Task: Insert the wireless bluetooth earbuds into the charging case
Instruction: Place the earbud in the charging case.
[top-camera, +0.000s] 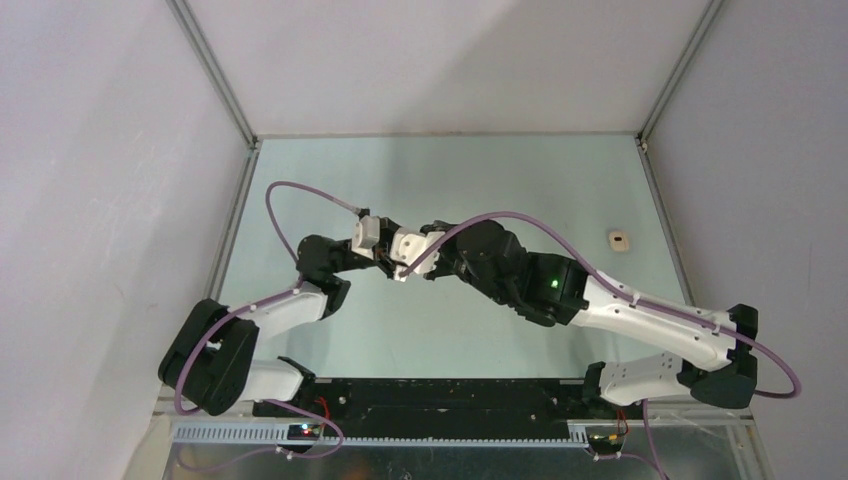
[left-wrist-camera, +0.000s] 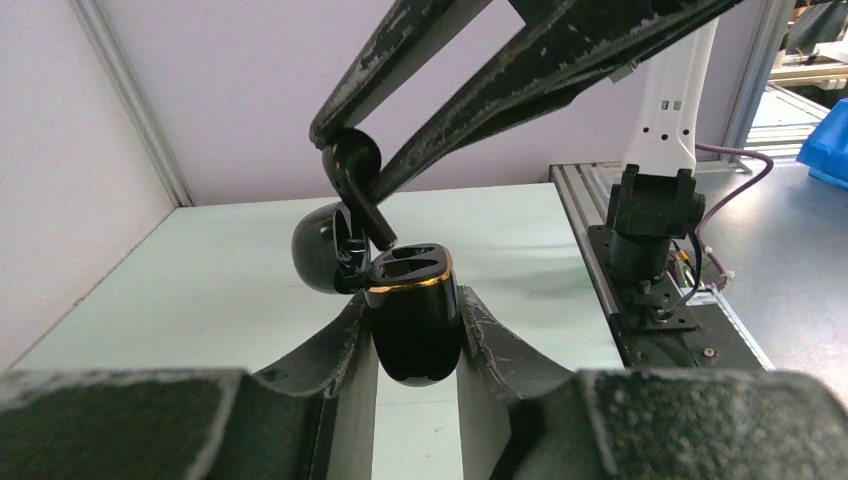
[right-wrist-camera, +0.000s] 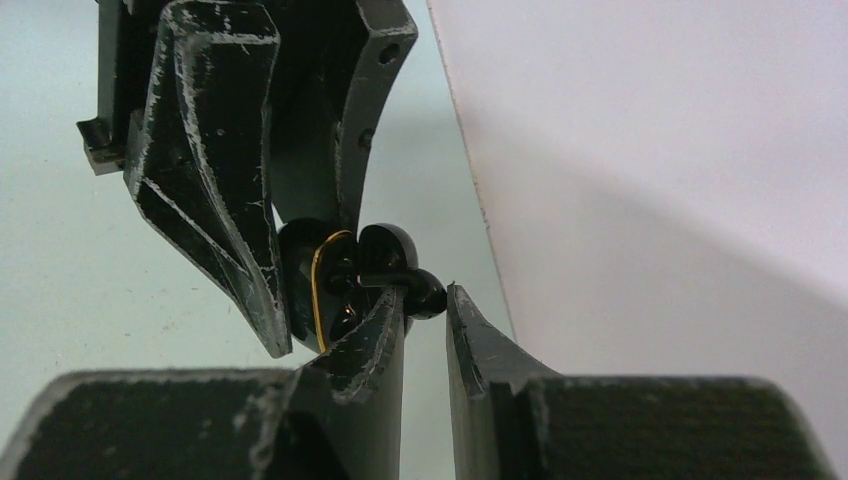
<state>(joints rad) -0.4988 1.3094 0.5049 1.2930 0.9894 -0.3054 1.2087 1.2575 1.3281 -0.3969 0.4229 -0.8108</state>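
Note:
My left gripper (left-wrist-camera: 415, 330) is shut on the black charging case (left-wrist-camera: 412, 325), which has a gold rim and stands upright above the table with its lid (left-wrist-camera: 322, 248) open. My right gripper (left-wrist-camera: 350, 165) comes in from above, shut on a black earbud (left-wrist-camera: 356, 172) whose stem points down at the case's open slots. In the right wrist view the earbud (right-wrist-camera: 425, 293) sits between my fingertips, right beside the case's gold rim (right-wrist-camera: 318, 290). In the top view both grippers meet mid-table, left (top-camera: 386, 262) and right (top-camera: 402, 266). No other earbuds are in view.
A small off-white object (top-camera: 619, 240) lies on the table at the right, near the wall. The pale green table (top-camera: 450, 170) is walled at the back and both sides. The right arm's base (left-wrist-camera: 655, 215) stands beyond the table edge in the left wrist view.

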